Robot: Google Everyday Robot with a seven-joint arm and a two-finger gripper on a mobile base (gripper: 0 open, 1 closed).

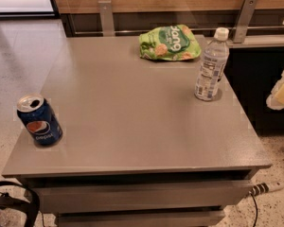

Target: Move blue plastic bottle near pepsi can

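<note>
The blue plastic bottle (pixel 210 67), clear with a white cap and white label, stands upright near the far right edge of the grey table (pixel 132 122). The pepsi can (pixel 39 122), dark blue with an open silver top, stands upright near the front left edge, far from the bottle. My gripper (pixel 283 86) shows only as a whitish and yellow shape at the right edge of the view. It is beyond the table's right side, to the right of the bottle and apart from it.
A green chip bag (pixel 169 43) lies at the back of the table, left of the bottle. Two metal brackets (pixel 105 15) rise behind the table against a wooden wall. A power strip (pixel 267 188) lies on the floor at the front right, and a black strap (pixel 14 202) at the front left.
</note>
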